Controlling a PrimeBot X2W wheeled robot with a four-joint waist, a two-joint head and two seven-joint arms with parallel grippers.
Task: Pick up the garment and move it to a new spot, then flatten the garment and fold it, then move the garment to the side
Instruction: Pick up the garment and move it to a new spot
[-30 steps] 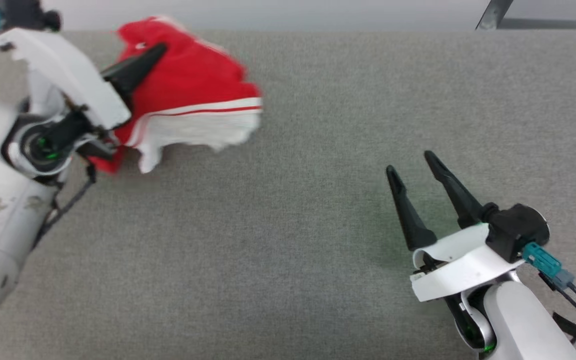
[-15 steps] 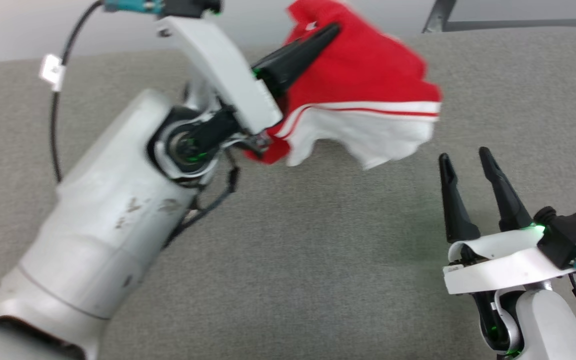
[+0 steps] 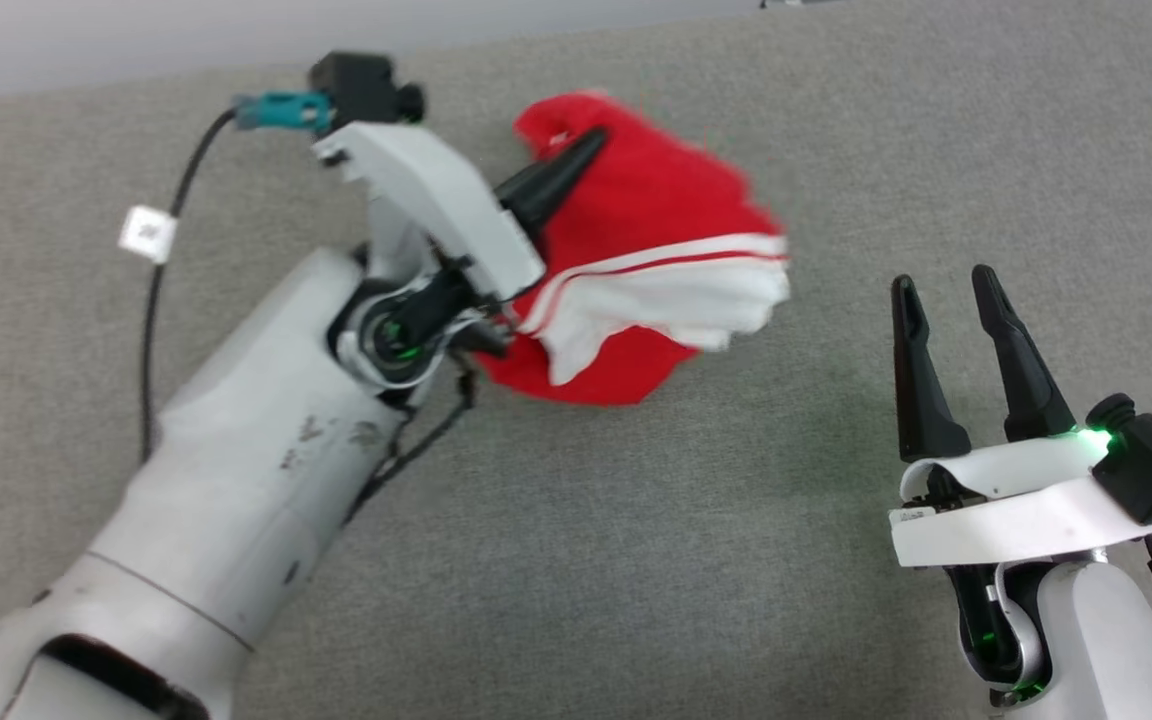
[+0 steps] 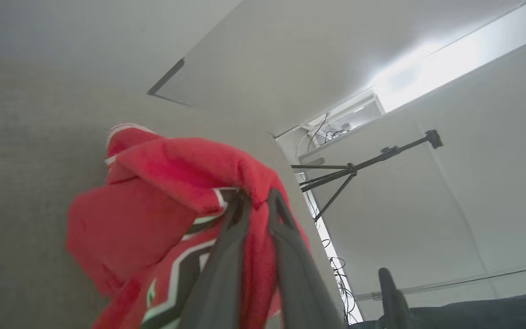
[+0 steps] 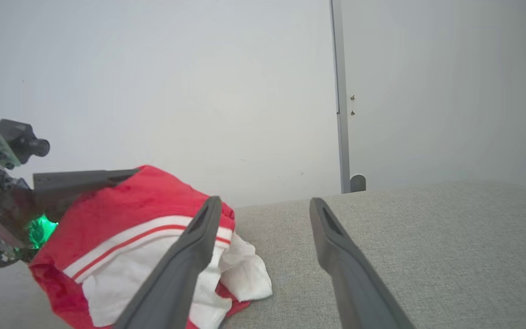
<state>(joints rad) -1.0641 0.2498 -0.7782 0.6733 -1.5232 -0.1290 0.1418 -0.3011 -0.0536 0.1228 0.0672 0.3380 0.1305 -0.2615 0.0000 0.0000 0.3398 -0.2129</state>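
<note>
The garment (image 3: 656,260), a red jersey with a white panel and red-and-white striped trim, hangs bunched in my left gripper (image 3: 581,150) over the middle of the grey surface (image 3: 636,560); its lower folds touch or nearly touch the cloth-covered top. In the left wrist view the left gripper (image 4: 256,198) pinches a red fold of the garment (image 4: 153,201), with black white-outlined lettering below. My right gripper (image 3: 941,285) stands open at the lower right, apart from the garment. In the right wrist view the right gripper (image 5: 265,203) frames the garment (image 5: 144,228) at the left.
A tripod (image 4: 359,169) stands beyond the surface's edge in the left wrist view. A pale wall and a metal post (image 5: 340,100) rise behind the surface. Bare grey cloth stretches to the right (image 5: 450,246) and front of the garment.
The left arm has carried the garment from the far left toward the middle and lowered it. The head camera has shifted. The right gripper stays open.
</note>
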